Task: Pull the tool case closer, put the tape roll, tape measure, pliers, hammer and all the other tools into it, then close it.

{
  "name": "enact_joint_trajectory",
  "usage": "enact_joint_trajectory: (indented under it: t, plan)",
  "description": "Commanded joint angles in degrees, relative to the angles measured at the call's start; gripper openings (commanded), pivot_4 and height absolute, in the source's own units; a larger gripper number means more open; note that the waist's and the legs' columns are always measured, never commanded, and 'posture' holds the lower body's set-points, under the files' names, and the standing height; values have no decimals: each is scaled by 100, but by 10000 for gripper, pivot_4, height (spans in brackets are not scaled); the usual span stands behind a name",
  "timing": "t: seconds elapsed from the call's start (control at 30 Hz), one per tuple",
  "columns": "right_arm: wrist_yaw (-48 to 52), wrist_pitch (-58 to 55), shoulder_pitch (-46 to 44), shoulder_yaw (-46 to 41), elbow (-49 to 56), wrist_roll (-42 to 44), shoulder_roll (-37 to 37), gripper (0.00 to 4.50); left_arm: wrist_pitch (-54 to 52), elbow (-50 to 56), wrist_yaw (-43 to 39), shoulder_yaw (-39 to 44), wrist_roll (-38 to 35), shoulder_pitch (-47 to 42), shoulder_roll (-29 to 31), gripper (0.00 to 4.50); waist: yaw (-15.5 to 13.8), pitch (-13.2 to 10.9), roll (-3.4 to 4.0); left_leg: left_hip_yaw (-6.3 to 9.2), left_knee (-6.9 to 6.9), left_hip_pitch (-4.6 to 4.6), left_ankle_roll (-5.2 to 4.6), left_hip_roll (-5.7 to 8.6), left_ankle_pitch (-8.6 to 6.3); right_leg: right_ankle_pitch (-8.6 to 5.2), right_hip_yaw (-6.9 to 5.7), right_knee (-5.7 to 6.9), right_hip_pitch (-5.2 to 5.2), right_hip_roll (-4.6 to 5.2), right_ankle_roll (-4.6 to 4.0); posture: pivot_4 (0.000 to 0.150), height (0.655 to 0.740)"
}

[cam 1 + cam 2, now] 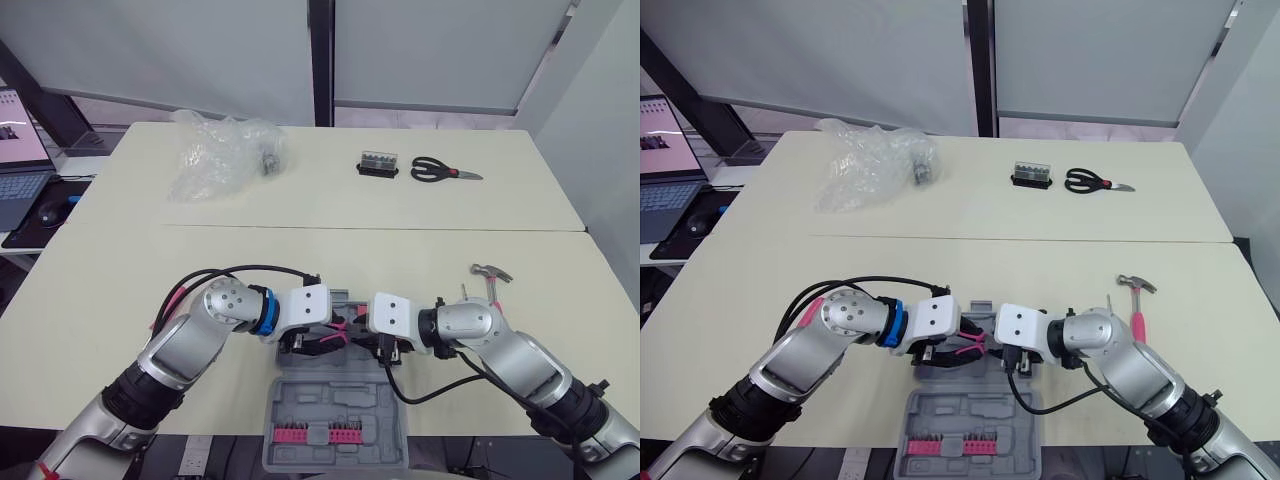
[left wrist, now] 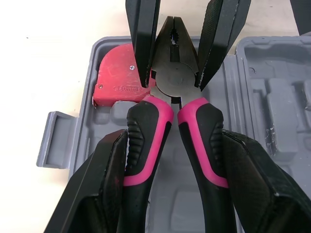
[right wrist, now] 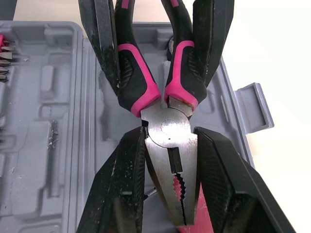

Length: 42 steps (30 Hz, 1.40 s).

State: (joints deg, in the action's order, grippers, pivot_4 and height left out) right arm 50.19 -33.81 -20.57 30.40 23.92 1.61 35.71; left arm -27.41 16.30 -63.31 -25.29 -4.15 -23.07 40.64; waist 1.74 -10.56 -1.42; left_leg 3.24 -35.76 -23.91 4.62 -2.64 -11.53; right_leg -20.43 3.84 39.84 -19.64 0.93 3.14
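1. Both arms meet over the open tool case [image 1: 330, 405], which sits at the near edge of the table [image 1: 400, 230].
2. The left gripper [image 2: 175, 145] is clamped on the pink-and-black handles of the pliers [image 2: 174, 85], one finger pressed against each handle.
3. The right gripper [image 3: 170, 133] comes in from the opposite side, its fingers squeezing the pliers' steel head at the pivot.
4. The pliers hang just above the case's grey tray, nose over the red tape measure [image 2: 116, 77] that sits in a corner pocket.
5. A row of pink bits [image 1: 320, 433] lines the case's near half.
6. The hammer [image 1: 490, 271] lies on the table beside the right arm.
7. Scissors [image 1: 440, 172] and a small black box [image 1: 378, 164] lie at the far side, well apart from the case, with a crumpled plastic bag [image 1: 220, 155] further left.
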Motion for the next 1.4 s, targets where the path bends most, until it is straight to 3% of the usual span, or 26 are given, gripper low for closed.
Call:
enact_joint_trajectory:
  t: [0.03, 0.07, 0.27, 0.3, 0.47, 0.6, 0.8, 1.4]
  plan:
    - [-6, 122, 27, -181, 191, 59, -50, 12895, -84, 379, -106, 231, -381, 29, -91, 25267, 1, 0, 0, 0, 0, 0, 0, 0, 0, 0, 0, 0, 0, 0, 0, 1500, 7400]
    - [17, 109, 24, -213, 228, 80, -34, 12895, -168, 409, -134, 280, -440, 45, -74, 25267, 1, 0, 0, 0, 0, 0, 0, 0, 0, 0, 0, 0, 0, 0, 0, 1500, 7400]
    - [245, -106, -71, -471, 522, 264, 201, 12806, 29, 516, -482, 1075, -1039, 429, 355, 44286, 10, -1, 2, 0, 0, -1, 0, -1, 0, 0, 0, 1, -1, 0, 0, 1500, 7400]
    - [282, -192, -113, -532, 607, 316, 243, 12806, 135, 510, -581, 1336, -1188, 584, 494, 45000, 25, -2, 3, 0, 0, -1, 0, -3, 0, 0, 0, 1, -2, 0, 0, 1500, 7400]
    - [590, -774, -399, -631, 1076, 421, 724, 12806, 836, 224, -1238, 2327, -1529, 1357, 1352, 45000, 27, -8, 12, -2, 2, 0, 0, -8, 0, -3, 3, 6, -10, -2, -5, 1500, 7400]
    - [698, -1190, -645, -496, 1332, 462, 942, 12806, 1243, -19, -1438, 2694, -1500, 1772, 1713, 45000, 12, -9, 13, -5, 2, 0, -1, -7, -1, -3, 4, 4, -11, 1, -6, 1500, 7400]
    - [559, -1531, -845, -66, 1424, 353, 814, 12806, 1792, 9, -1499, 2878, -1365, 2338, 1839, 45000, 12, -9, 13, -14, 4, -10, -1, -8, -1, -3, 11, 5, -28, 2, -6, 1500, 7400]
    - [167, -1143, -1068, 975, 432, -344, -58, 12806, 1910, 145, -1293, 2937, -1283, 2694, 1964, 45000, 16, -9, 14, -16, 3, -26, -1, -9, -1, -3, 12, 13, -51, -1, -6, 1500, 7400]
